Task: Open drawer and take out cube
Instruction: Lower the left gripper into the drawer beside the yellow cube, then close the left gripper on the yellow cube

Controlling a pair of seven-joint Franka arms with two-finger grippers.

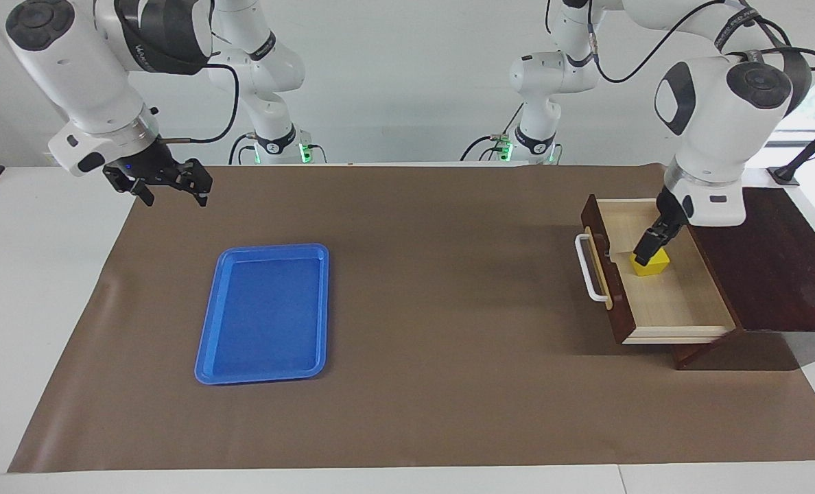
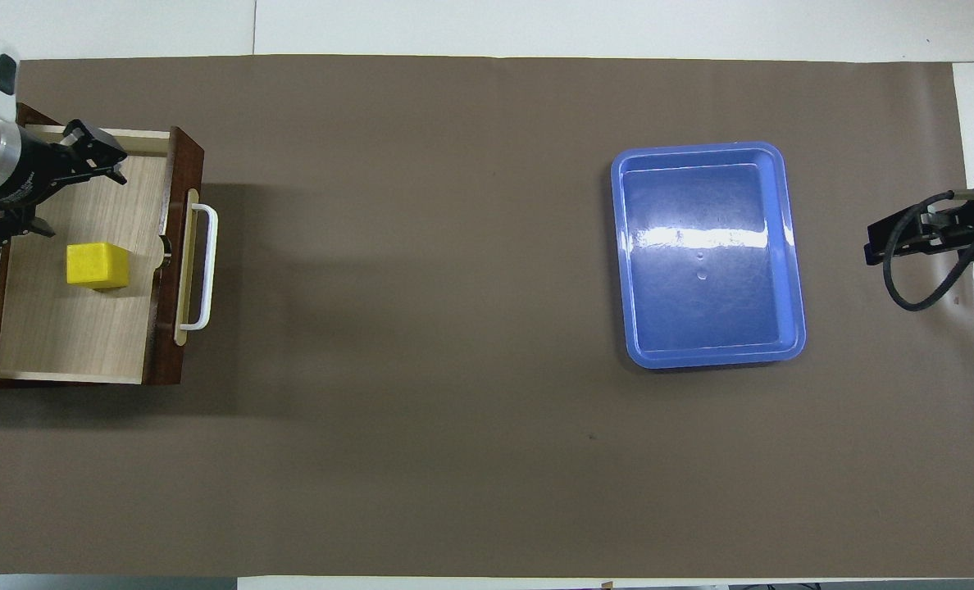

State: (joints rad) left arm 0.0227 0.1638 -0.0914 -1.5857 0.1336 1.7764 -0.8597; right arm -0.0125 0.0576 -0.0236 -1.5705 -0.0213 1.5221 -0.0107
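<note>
Cube (image 1: 651,265) sits on the pale floor of the pulled-out drawer (image 1: 675,302), roughly mid-length and closer to the drawer front than to the dark box. It's yellow and rests flat.

Left gripper (image 1: 644,252) is over the open drawer, directly above the cube in the facing view; whether it touches the cube I can't tell. In the overhead view the left gripper (image 2: 65,187) shows its two fingers spread wide, with nothing between them. Those fingers (image 2: 93,147) project over the drawer interior, slightly farther from the robots than the cube (image 2: 97,265), which is consistent with a raised claw.

Drawer front carries a white bar handle (image 1: 589,269) on a tan strip, facing the middle of the table and away from the left gripper. The handle (image 2: 204,266) is free, nothing is on it.

Right gripper (image 1: 164,180) hangs in the air over the right arm's end of the brown table cover (image 1: 435,309), jaws wide and empty. That arm is waiting. In the overhead view the right gripper (image 2: 905,233) only shows at the picture's edge.

Blue tray (image 1: 265,312) lies flat on the cover, below the right gripper in the facing view and toward the table's middle, well apart from the left gripper and drawer. The tray (image 2: 790,270) holds nothing.
</note>
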